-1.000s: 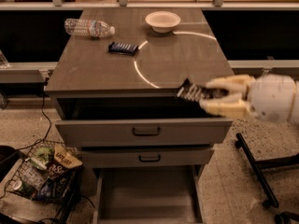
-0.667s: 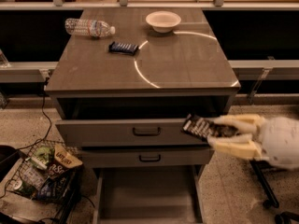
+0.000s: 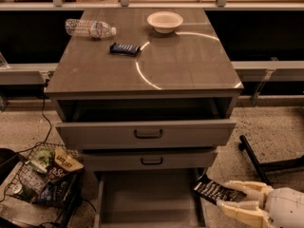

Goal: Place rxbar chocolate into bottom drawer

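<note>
My gripper point(image 3: 227, 196) is at the lower right of the camera view, pale fingers point(image 3: 242, 188) shut on the rxbar chocolate point(image 3: 213, 191), a flat dark wrapper with pale lettering. The bar hangs just above the right edge of the bottom drawer point(image 3: 147, 197), which is pulled out and shows a bare grey-brown floor. The bar's left end overlaps the drawer's right wall.
The cabinet top point(image 3: 180, 61) carries a dark blue wrapped bar point(image 3: 124, 48), a plastic water bottle point(image 3: 89, 28) and a white bowl point(image 3: 165, 21). Two upper drawers point(image 3: 148, 134) stand partly open. A wire basket of snack bags point(image 3: 45, 177) sits on the floor at the left. A black chair leg point(image 3: 256, 159) lies at the right.
My gripper has come down with the bar from cabinet-top height, past the upper drawer fronts, to the level of the bottom drawer's right edge.
</note>
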`<state>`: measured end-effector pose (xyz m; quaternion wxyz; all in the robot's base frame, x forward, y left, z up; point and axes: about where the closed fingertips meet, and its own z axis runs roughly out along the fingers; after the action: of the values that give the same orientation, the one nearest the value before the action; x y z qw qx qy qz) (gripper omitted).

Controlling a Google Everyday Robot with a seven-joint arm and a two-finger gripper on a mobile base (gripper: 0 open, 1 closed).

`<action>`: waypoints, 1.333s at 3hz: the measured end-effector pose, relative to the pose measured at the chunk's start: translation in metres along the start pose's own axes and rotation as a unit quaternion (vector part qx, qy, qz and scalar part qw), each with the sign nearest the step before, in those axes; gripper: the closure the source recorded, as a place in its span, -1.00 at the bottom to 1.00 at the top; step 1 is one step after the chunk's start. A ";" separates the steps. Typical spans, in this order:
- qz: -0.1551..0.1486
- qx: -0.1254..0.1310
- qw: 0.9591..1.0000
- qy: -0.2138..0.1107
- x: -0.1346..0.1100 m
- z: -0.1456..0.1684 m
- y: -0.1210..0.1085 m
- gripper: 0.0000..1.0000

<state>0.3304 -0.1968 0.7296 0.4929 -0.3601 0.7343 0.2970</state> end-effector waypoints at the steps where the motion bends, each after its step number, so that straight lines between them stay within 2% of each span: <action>1: 0.000 0.000 1.000 0.000 0.000 0.000 0.000 1.00; 2: 0.017 0.001 1.000 -0.006 0.012 0.020 -0.005 1.00; 3: 0.063 -0.008 0.998 -0.026 0.046 0.068 -0.010 1.00; 4: 0.101 -0.024 0.993 -0.050 0.089 0.127 -0.016 1.00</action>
<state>0.3859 -0.1264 0.6015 0.4877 -0.2806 0.7342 0.3799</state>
